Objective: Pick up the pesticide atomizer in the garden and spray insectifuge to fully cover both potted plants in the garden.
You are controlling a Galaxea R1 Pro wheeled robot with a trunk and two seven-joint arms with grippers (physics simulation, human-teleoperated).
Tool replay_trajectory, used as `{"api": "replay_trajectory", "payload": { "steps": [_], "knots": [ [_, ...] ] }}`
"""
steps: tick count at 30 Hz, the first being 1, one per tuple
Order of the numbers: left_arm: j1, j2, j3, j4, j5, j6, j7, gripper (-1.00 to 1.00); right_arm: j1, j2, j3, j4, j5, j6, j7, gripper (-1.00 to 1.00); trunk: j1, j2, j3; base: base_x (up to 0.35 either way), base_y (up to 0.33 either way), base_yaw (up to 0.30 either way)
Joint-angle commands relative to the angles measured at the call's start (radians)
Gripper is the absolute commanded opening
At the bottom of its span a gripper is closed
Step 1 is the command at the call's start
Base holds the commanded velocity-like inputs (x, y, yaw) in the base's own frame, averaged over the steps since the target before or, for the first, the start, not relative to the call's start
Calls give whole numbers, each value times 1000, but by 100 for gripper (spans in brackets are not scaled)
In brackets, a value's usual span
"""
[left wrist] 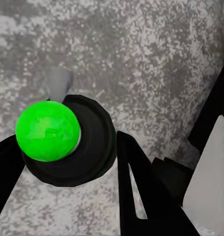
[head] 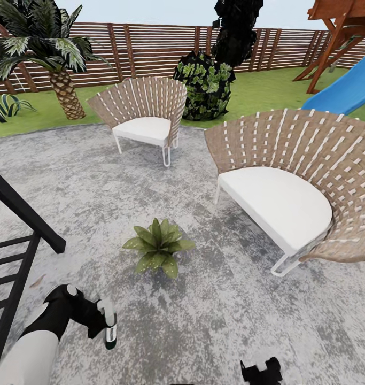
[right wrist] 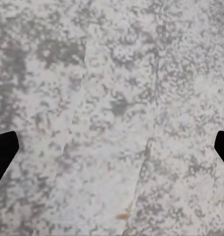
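Atomizer sits clamped in my left gripper, low over the patio, near one plant. My right gripper hangs empty, jaws apart. Spraying from this side risks leaving the far leaves uncovered.

Your left arm is showing a white, smooth forearm shell that gives way to a glossy black wrist housing capped by a small white round knob. Your left end effector is presenting matte black, wedge-shaped fingers. Your right end effector is showing angular black housing with pale inserts.
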Motion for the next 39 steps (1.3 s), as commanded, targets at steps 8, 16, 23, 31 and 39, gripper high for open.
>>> {"api": "replay_trajectory", "payload": {
  "steps": [8,16,23,31,39],
  "knots": [
    [7,-12,-5,117,0,-22,0,-100,-2,-34,19,-257,71,4,446,100,0,0,-1,-1,0,0],
    [0,-28,-40,123,-10,-12,-9,-100,-54,-30,18,-357,276,13,747,100,0,0,-1,0,0,0],
    [-2,-30,-92,123,-11,-11,-2,-100,-87,-17,19,-429,284,14,921,100,0,0,-1,0,0,0],
    [-1,-30,-134,123,-10,-19,5,-100,-88,19,22,-437,290,14,938,-100,0,0,-1,0,0,0],
    [-1,-97,-212,123,-10,-17,95,-100,-88,103,24,-438,366,15,938,-100,0,0,-1,0,0,0]
  ]
}}
